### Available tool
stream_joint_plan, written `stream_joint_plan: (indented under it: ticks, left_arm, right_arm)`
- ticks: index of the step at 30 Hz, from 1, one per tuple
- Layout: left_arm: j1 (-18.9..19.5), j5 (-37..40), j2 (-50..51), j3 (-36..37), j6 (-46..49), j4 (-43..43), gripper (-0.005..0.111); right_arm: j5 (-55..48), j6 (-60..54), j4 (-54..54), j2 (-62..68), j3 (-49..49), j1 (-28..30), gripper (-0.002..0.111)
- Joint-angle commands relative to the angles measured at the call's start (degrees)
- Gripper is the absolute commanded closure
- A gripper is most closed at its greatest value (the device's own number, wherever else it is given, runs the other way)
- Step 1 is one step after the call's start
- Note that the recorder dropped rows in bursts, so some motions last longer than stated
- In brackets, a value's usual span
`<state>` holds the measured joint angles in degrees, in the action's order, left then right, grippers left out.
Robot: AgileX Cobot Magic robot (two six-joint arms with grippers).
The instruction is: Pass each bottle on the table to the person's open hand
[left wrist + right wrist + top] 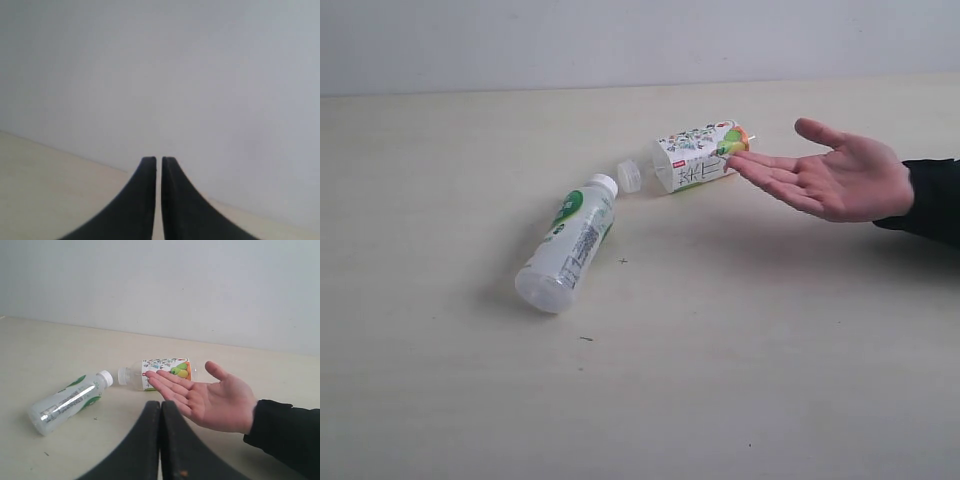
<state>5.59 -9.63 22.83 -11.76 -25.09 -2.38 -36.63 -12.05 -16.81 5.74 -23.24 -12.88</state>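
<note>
The table holds two lying bottles, so a pick seems next. The hand waits open near the far right corner. The white bottle lies mid-table, the floral bottle just beside the hand. The left gripper, slightly open, and right gripper, pressed together, are empty and must open wider first.

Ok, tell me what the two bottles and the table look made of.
White bottle: likely translucent plastic, glossy; a highlight runs along it, printed green label wrap. Squarish bottle: clear plastic, seemingly; see-through neck, printed floral film label. Table: matte pale surface with faint grain, maybe wood laminate; cannot tell.
</note>
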Motion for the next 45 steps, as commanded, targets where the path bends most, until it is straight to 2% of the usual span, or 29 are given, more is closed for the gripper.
stream_joint_plan:
  ticks: [1,5,10,13,15,17,22,25,28,31,34,40,45]
  left_arm:
    - [0.05,8.06,13.45,-10.29,10.00,-0.65,0.100]
    - [0.05,14.63,25.28,-20.26,12.79,-2.70,0.100]
    - [0.05,38.06,40.62,-36.03,19.30,-4.53,0.100]
    - [0.05,50.15,47.36,-42.45,22.05,-3.95,0.100]
    - [0.05,56.09,50.96,-45.16,22.26,-3.85,0.099]
    - [-0.10,59.46,54.10,-46.50,22.26,-1.65,0.092]
    - [-4.33,59.73,59.44,-47.18,25.56,1.17,0.063]
    - [-8.55,59.20,62.31,-48.46,26.13,2.38,0.043]
    - [-13.24,59.40,65.38,-50.72,26.13,4.22,0.030]
    - [-18.21,59.40,69.19,-54.28,25.09,4.54,0.027]
    - [-21.53,59.40,73.50,-58.46,22.60,4.54,0.027]
    - [-26.10,60.49,81.70,-66.35,20.01,4.54,0.027]
    - [-29.01,60.38,87.45,-69.88,19.98,4.54,0.027]
  right_arm:
    - [0.81,-0.13,0.33,-0.29,0.24,0.19,0.108]
    - [0.81,-0.13,0.33,-0.29,0.24,0.19,0.108]
    - [0.81,-0.13,0.33,-0.29,0.24,0.19,0.108]
    - [0.81,-0.13,0.33,-0.29,0.24,0.19,0.108]
    - [0.81,-0.13,0.33,-0.29,0.24,0.19,0.108]
    - [0.81,-0.13,0.33,-0.29,0.24,0.19,0.108]
    - [0.81,-0.13,0.33,-0.29,0.24,0.19,0.108]
    - [0.81,-0.13,0.33,-0.29,0.24,0.19,0.108]
    - [0.81,-0.13,0.33,-0.29,0.24,0.19,0.108]
    - [0.78,-0.25,0.33,-0.29,0.24,0.19,0.108]
    - [0.78,-0.25,0.33,-0.29,0.24,0.19,0.108]
    - [0.78,-0.25,0.33,-0.29,0.24,0.19,0.108]
    - [0.78,-0.25,0.33,-0.29,0.24,0.19,0.108]
